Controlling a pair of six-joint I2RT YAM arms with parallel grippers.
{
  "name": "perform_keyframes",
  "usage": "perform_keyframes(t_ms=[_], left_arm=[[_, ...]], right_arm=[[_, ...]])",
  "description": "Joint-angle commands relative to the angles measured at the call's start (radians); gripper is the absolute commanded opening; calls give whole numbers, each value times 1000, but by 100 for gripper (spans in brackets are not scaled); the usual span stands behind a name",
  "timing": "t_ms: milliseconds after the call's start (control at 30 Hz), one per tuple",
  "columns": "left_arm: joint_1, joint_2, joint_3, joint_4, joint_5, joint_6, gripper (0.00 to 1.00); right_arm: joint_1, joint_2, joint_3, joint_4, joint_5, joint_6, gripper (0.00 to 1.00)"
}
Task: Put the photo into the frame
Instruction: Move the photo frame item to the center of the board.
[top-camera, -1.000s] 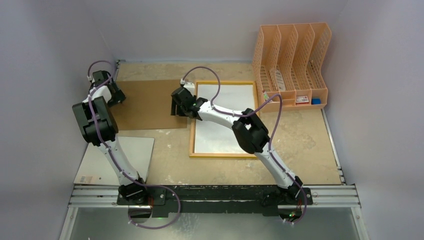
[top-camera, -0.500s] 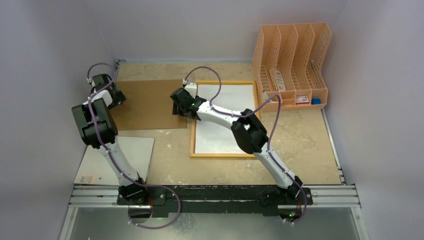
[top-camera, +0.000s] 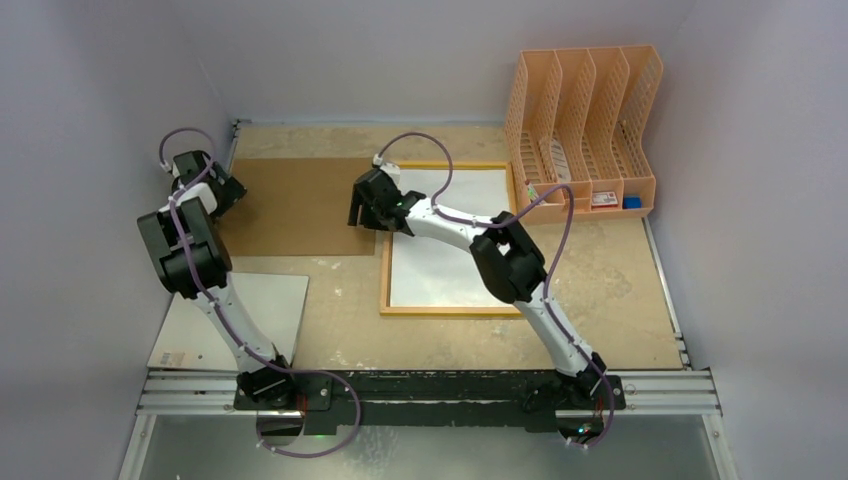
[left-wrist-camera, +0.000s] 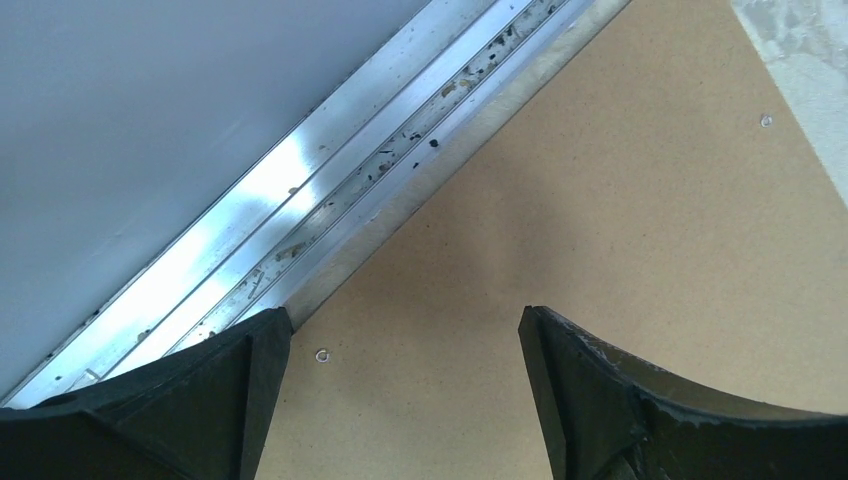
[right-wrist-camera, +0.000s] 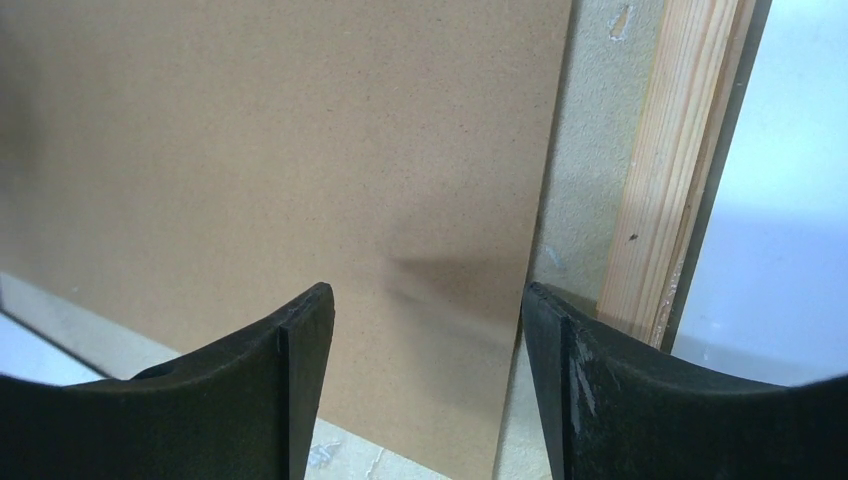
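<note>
Nearest on the left lies a grey-white panel (top-camera: 285, 300). Mid-table, the frame (top-camera: 440, 311) rests wood side up, the photo (top-camera: 440, 280) inside it, white back up. Beyond, the right gripper (right-wrist-camera: 425, 300) and left gripper (left-wrist-camera: 405, 330) hover with fingers spread, empty, over opposite edges of the brown backing board (top-camera: 290, 205).

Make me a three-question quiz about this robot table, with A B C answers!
1. Where is the brown board?
A) standing against the wall
B) left of the frame
C) on top of the frame

2. How many slots has the peach rack?
A) two
B) six
C) four

3. How is the right gripper?
A) open, holding nothing
B) shut on the board
C) shut on a cup

Answers:
1 B, the board lies flat beside the frame's left rail.
2 C, three dividers make four slots.
3 A, its fingers stand apart over the board's edge.
</note>
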Motion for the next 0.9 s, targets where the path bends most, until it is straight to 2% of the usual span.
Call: perform_keyframes(t_ms=[0,333,600,867], left_arm=[[-21,2,-72,-47,242,-108,87],[-20,-110,-83,-85,302,-116,85],[-20,-199,-140,-79,360,-129,85],[-21,-182,-184,-105,372,-132,84]], right_arm=[[4,2,-109,115,-271,73,70],[-4,-65,-187,309,-396,92,67],[-7,-155,-163,350,-400,16,63],[-14,-247,-245,382,-396,49,62]])
